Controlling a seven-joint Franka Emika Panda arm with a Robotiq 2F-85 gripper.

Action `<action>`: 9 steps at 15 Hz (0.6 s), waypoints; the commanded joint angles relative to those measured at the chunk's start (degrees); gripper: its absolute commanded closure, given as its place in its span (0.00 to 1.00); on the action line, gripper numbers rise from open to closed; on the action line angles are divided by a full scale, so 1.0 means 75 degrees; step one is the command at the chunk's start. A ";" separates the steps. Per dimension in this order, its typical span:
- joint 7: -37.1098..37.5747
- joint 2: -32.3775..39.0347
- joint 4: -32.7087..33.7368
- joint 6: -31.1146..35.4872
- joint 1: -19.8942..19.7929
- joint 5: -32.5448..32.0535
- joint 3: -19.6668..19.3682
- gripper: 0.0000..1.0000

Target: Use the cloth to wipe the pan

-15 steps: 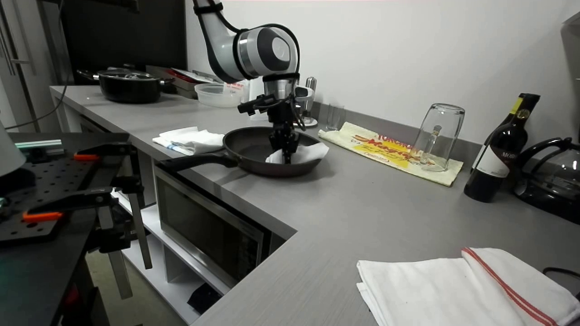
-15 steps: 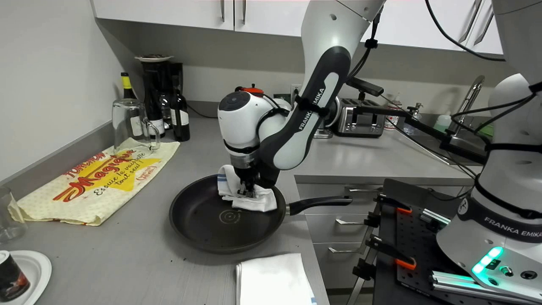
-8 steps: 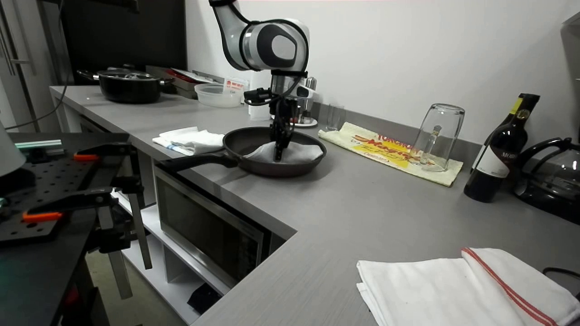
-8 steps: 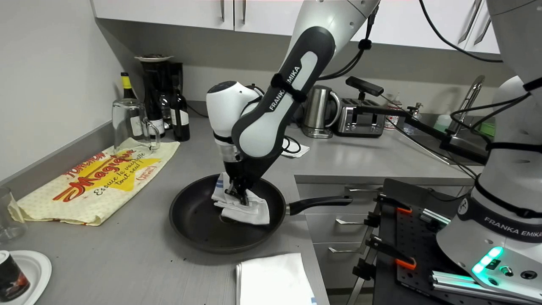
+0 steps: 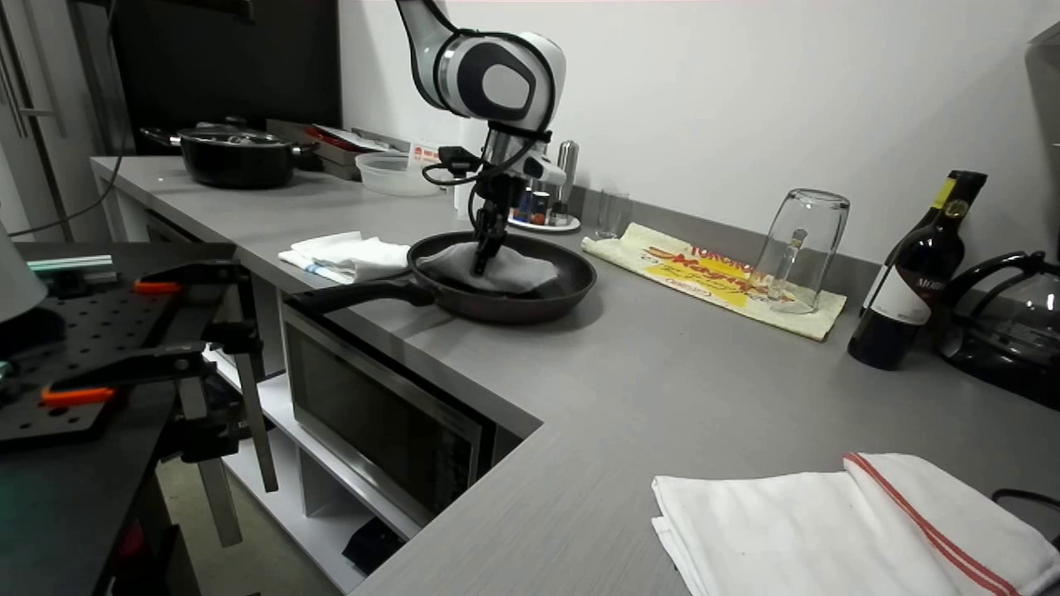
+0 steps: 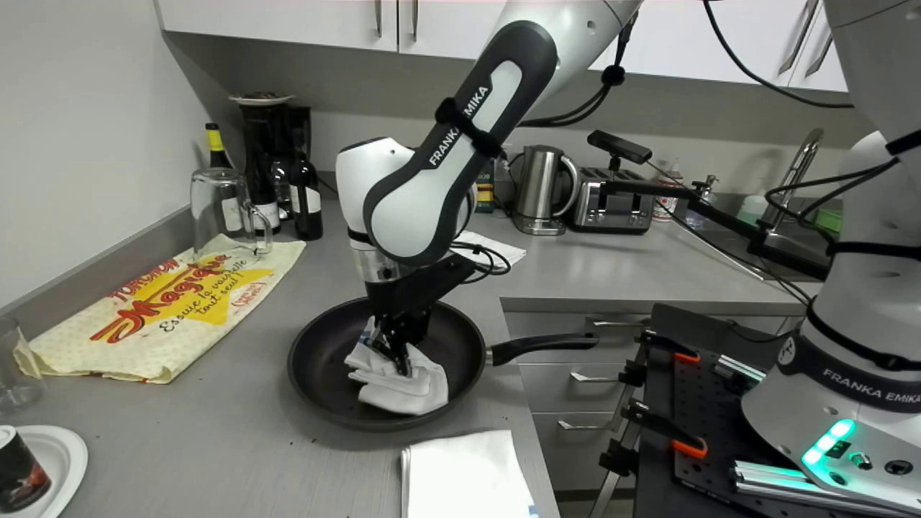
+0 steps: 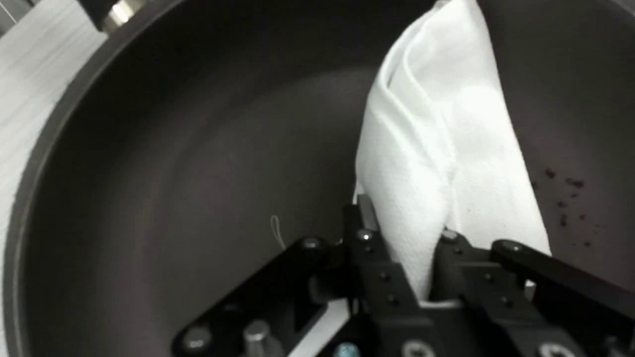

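A dark frying pan sits on the grey counter, seen in both exterior views (image 5: 571,263) (image 6: 327,367) and from above in the wrist view (image 7: 213,148). Its black handle (image 6: 543,346) points over the counter's edge. A white cloth lies bunched inside the pan, seen in both exterior views (image 5: 523,273) (image 6: 410,394) and in the wrist view (image 7: 476,148). My gripper (image 7: 404,218) is shut on a fold of the cloth, which fills the gap between its fingers. The gripper points down into the pan, slightly tilted. Dark specks (image 7: 565,198) and a thin thread (image 7: 276,230) lie on the pan's bottom.
A folded white cloth (image 6: 468,475) lies beside the pan. A yellow towel (image 6: 173,309) with an upturned glass mug (image 6: 219,208) lies along the wall. A red-striped cloth (image 5: 787,530), a wine bottle (image 5: 907,281), a black pot (image 5: 240,159) and a paper plate (image 6: 68,475) stand around.
My gripper has dragged the cloth across the pan, leftward in one exterior view and downward and a little left in another. The pan has stayed in place.
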 commanded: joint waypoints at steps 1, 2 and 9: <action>-0.0290 0.0057 0.0177 -0.0352 -0.0105 0.0585 0.0290 0.96; -0.0325 0.0055 0.0183 -0.0406 -0.0115 0.0701 0.0352 0.96; -0.0745 0.0093 0.0422 -0.1271 -0.0351 0.1764 0.0811 0.96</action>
